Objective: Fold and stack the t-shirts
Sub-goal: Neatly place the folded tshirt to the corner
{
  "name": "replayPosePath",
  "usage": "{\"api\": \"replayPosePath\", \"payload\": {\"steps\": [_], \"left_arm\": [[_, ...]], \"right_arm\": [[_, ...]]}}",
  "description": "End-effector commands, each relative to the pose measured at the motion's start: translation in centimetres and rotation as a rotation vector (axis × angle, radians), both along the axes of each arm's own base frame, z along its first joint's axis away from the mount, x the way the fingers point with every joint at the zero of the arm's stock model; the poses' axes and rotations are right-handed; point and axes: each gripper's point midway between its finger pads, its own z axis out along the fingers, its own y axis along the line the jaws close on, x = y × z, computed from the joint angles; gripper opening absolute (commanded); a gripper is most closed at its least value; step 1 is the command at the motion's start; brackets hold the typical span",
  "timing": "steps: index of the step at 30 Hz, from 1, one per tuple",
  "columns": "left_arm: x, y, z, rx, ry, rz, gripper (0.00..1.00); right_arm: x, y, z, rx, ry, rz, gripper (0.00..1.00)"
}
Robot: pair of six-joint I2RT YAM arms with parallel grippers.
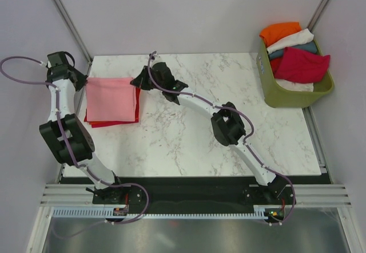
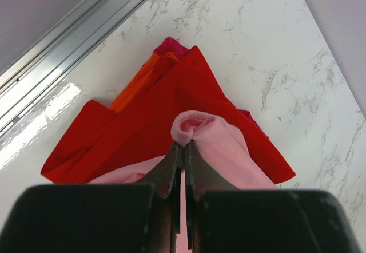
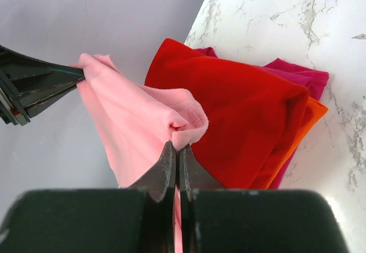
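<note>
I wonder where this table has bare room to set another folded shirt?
Bare marble lies between the right arm and the basket, and between that arm and the near edge. Far left is crowded: left pincer and right pincer hold the pink shirt over the red stack.

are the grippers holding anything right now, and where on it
Both hold the pale pink t-shirt: the left gripper pinches a bunched fold at one side edge, the right gripper at the opposite edge.
</note>
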Motion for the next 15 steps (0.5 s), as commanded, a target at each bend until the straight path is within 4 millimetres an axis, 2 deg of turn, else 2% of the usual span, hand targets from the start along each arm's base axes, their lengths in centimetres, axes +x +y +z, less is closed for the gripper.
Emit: {"api": "replayPosePath", "payload": {"steps": [1,5,10,12,13,14,15], "left_arm": [[2.8,2.1,3.0,0.059,-0.117,0.021,0.02],[3.9,2.4,2.3,0.053,-0.121,0.016,0.02],[4.9,3.1,1.5,0.056,-0.115,0.03,0.02],[5.2,3.2,1.3,0.053,-0.116,0.032,0.02],[5.6,2.9,1.0,0.04,-0.118,0.011,0.03],[5.9,3.1,0.9,0.041,-0.126,0.009,0.27],[6.1,2.5,0.5,0.012,-0.137,-0.003,0.49]], "right_arm": [[2.3,-0.7,2.6,0.107,-0.046,-0.023,0.0],[3.6,-1.0,1.9,0.142,-0.044,-0.036,0.0],[3.8,-0.6,2.2,0.186,-0.095,-0.012,0.0],[3.8,-0.4,2.7,0.218,-0.124,-0.004,0.03],[3.8,-0.4,3.0,0.226,-0.135,-0.002,0.12],[3.8,-0.4,3.0,0.236,-0.145,-0.003,0.22],[4.1,-0.5,3.0,0.234,-0.153,-0.01,0.49]]}}
